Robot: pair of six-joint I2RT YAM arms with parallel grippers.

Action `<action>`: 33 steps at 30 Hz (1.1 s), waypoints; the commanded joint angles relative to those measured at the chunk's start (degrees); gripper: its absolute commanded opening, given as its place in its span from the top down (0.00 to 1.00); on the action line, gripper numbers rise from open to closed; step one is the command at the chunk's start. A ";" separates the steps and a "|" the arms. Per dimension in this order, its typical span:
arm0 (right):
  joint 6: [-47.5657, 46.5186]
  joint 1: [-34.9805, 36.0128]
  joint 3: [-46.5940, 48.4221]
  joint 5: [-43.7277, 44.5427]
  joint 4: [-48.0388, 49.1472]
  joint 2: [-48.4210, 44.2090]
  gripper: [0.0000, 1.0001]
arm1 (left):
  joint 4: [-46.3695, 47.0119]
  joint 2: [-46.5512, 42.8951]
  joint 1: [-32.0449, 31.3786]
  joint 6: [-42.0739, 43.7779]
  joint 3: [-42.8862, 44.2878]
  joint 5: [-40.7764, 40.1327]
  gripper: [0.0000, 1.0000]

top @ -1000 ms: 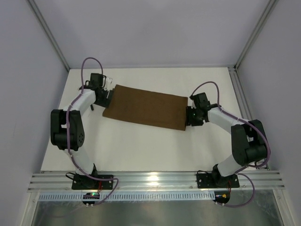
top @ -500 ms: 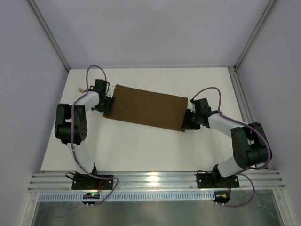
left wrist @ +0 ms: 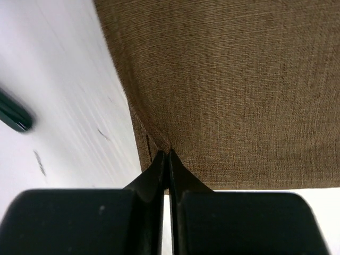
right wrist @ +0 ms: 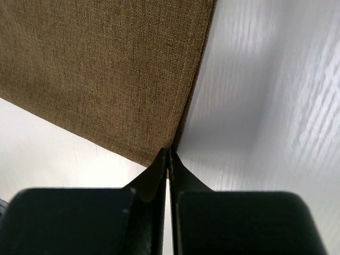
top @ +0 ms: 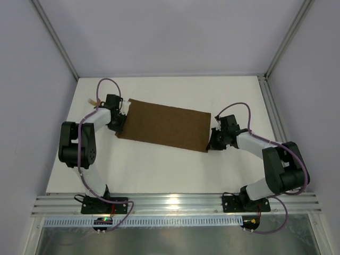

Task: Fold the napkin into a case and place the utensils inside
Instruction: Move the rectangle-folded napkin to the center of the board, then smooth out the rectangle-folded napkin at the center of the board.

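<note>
1. My left pincer [left wrist: 169, 155] is shut tight, its two black tips pressed together on the napkin [top: 164, 125] just inside the cloth's near-left corner. The weave puckers a little where they bite.
2. My right pincer [right wrist: 168, 152] is closed the same way, tips meeting on the very point of the near-right corner, beside the stitched hem.
3. Both pincers sit low, down at the tabletop [top: 159, 170], one at each short end of the cloth.
4. The napkin lies flat as a brown oblong across the middle of the tabletop. It is skewed, so its left end sits farther from me and its right end nearer.
5. On the left wrist view, a dark slim object [left wrist: 13, 114] rests on the bare white surface to the left of the cloth, apart from it. It is too blurred for me to say what it is.
6. From above, the left arm [top: 79, 146] is folded back on itself and the right arm [top: 276, 164] is bent the same way, each reaching inward to its end of the napkin.
</note>
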 commanded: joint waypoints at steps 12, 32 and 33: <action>6.51 0.26 -13.37 -1.52 -12.20 -24.73 0.70 | -28.78 -20.41 -0.06 14.97 -13.78 14.07 0.67; -10.70 -7.03 26.42 1.55 -6.59 10.40 0.59 | -5.24 1.81 7.58 0.57 12.92 16.88 0.58; -11.14 -7.03 26.95 1.64 -6.50 11.37 0.59 | -5.15 2.69 7.50 0.83 13.37 16.89 0.56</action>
